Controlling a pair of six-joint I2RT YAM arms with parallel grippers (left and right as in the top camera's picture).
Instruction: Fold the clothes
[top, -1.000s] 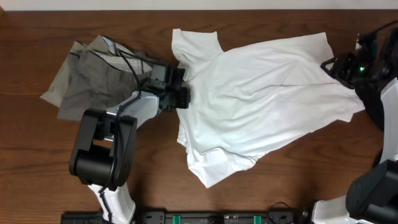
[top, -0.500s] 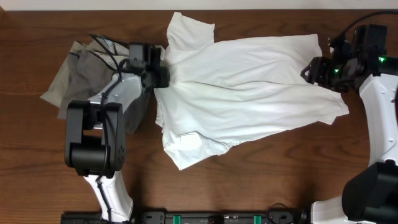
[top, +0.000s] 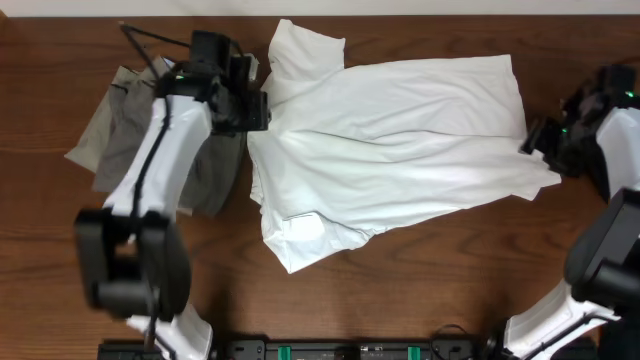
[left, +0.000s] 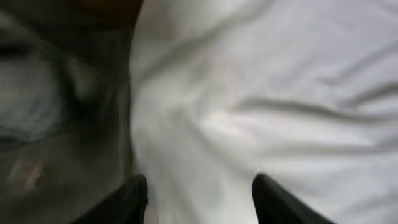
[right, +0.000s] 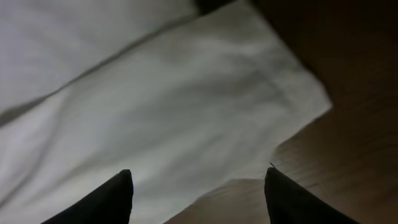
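The white T-shirt (top: 400, 150) lies spread out flat on the brown table (top: 450, 280), and the grey trousers (top: 112, 140) lie crumpled just beside it on the left. The left end effector (top: 252, 104) is over the left edge of the shirt, under the sleeve, with its fingers (left: 127, 200) apart and no cloth pinched between them. The right end effector (top: 538, 142) is at the right corner of the shirt, with its fingers (right: 113, 200) also apart and holding nothing.

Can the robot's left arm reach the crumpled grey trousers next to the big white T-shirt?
Probably yes. The left gripper hangs open at the left edge of the white cotton T-shirt, and the crumpled grey-khaki trousers lie uncovered right beside it, partly beneath that arm.
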